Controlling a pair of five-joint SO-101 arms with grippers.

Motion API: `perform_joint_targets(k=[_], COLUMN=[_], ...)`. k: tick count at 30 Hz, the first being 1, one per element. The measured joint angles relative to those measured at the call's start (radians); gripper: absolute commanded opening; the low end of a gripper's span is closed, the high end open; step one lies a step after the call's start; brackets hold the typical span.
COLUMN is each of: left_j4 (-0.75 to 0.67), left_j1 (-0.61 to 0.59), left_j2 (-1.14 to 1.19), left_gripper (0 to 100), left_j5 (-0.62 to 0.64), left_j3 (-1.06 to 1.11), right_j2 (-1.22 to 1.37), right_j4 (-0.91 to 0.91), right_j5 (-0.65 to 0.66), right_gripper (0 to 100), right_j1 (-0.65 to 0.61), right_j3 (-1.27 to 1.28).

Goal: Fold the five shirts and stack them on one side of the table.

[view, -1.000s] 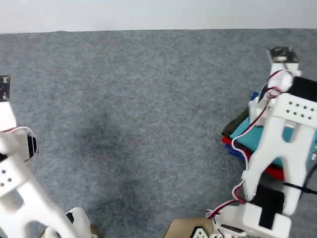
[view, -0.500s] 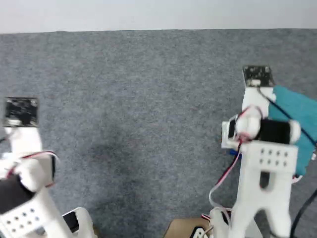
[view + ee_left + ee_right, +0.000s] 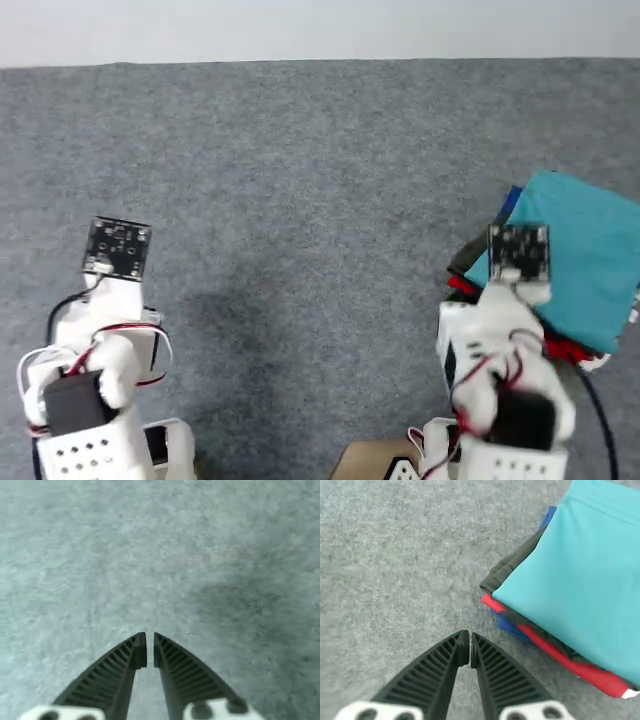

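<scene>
At the table's right side, the stack of shirts (image 3: pixel 590 260) is seen w/ the teal shirt (image 3: pixel 580 580) on top. A dark layer (image 3: pixel 505 572), a red layer (image 3: pixel 592 676) and a blue layer (image 3: pixel 507 625) are shown beneath it, poking out unevenly at the corner nearest the arm. Four colours can be counted; a 5th can't be confirmed. The right gripper (image 3: pixel 470 647) is held just beside that corner, over the grey table (image 3: pixel 300 180), tips pressed together, nothing pinched. The left gripper (image 3: pixel 146 650) is slightly open, holding nothing, over bare mat well apart from the stack.

Folding and stacking are judged approx. done, so the main risk is the stack being disturbed.

- If the right gripper is swung or lowered toward the pile, the sticking-out red and blue edges could be snagged and the lower shirts dragged out, w/ the teal shirt slid off or unfolded.
- Since the layers aren't squared up, the pile could be tipped by even a light knock at that corner.
- If a 5th shirt is in fact missing, the task could be wrongly taken as complete.
- Little trouble is expected from the left gripper, given its pos. far off.
</scene>
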Motion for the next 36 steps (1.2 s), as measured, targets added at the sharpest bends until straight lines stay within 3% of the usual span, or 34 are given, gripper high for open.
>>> perform_joint_targets(k=[3,7,10,18,26,36], left_j4=[-0.041,-0.135,-0.176,-0.344,-0.634,-0.678], left_j1=[0.043,0.080,0.118,0.288,0.296,0.295], left_j2=[0.000,0.000,0.000,0.000,0.000,0.000], left_gripper=[4,3,3,1,1,1], left_j5=[0.017,0.152,0.244,0.313,0.445,0.489], left_j3=[0.063,0.150,0.222,0.422,0.632,0.652], right_j2=[-0.158,-0.336,-0.353,-0.350,-0.348,-0.345], right_j4=[0.000,0.000,0.000,0.000,0.000,-0.015], right_j5=[0.000,0.000,0.000,0.017,0.087,0.091], right_gripper=[0.9,0.9,0.9,0.9,0.9,0.9], right_j1=[-0.002,0.000,0.000,-0.006,-0.008,-0.008], right_j3=[0.101,0.203,0.230,0.318,0.465,0.623])
